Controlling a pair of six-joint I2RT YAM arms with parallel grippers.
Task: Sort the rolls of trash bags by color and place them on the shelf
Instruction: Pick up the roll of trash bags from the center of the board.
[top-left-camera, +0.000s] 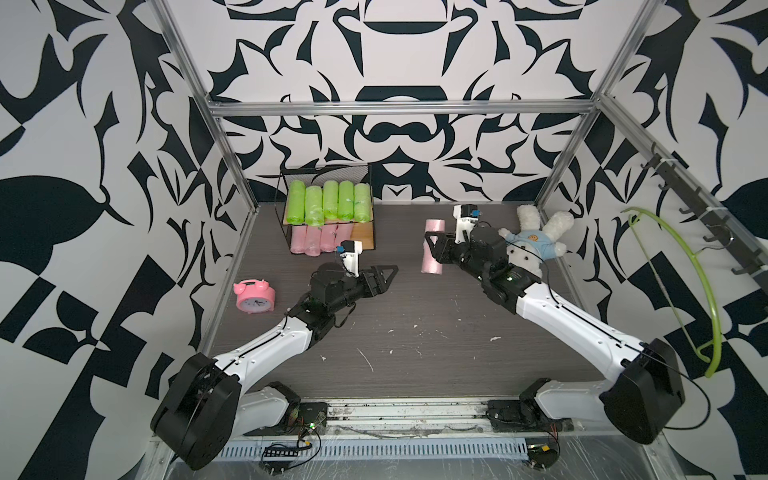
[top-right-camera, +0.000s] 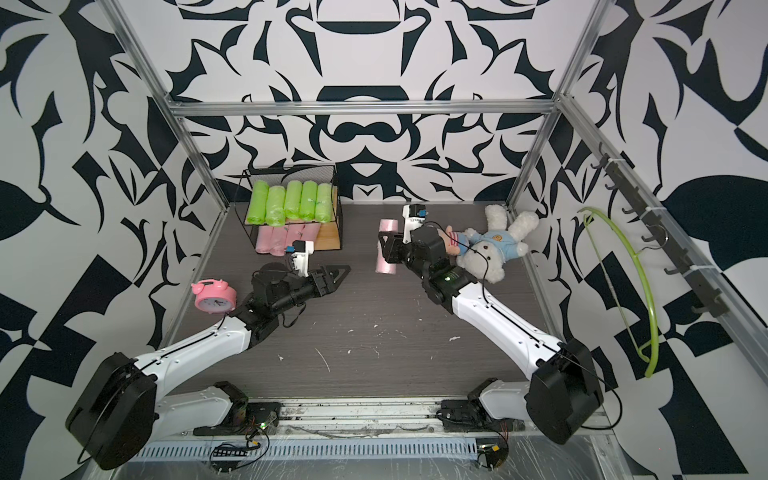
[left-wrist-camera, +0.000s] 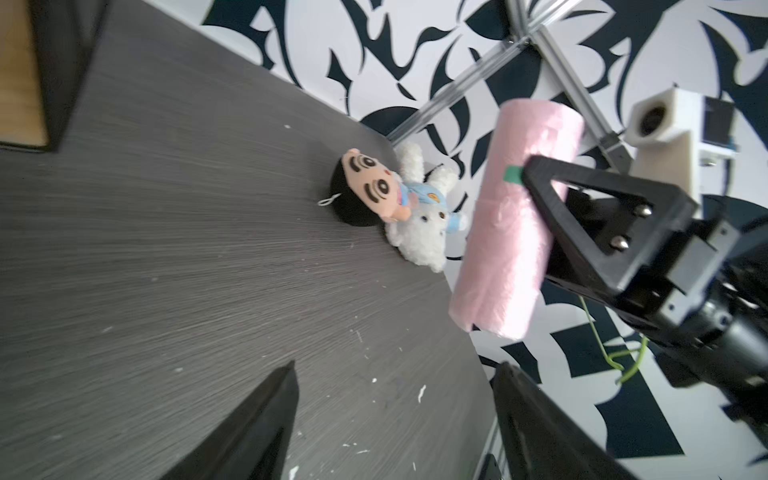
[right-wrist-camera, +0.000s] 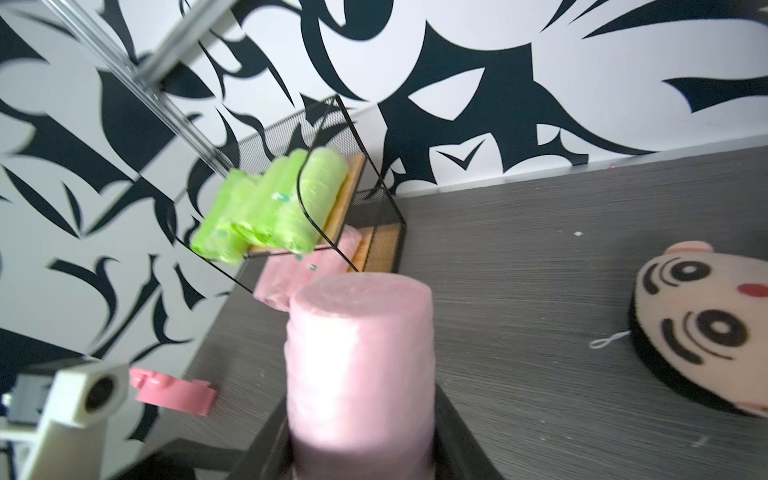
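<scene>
One pale pink roll (left-wrist-camera: 519, 232) is hanging above the tabletop (top-left-camera: 415, 324), the right claw (top-left-camera: 433, 246) pinching its middle, while four pink rolls (top-left-camera: 316, 242) are lying on the lower board of the shelf (top-left-camera: 362, 236) and five green rolls (top-left-camera: 330, 201) are filling the top. That soft film could be slipping or tilting in the grip, and the roll may be snagging on the shelf or shoving neighbours at the one free gap, near which the left claw (top-left-camera: 390, 277) is hovering, spread and empty. No writing is showing legibly, only a green tab (left-wrist-camera: 513, 174) on the held roll.
</scene>
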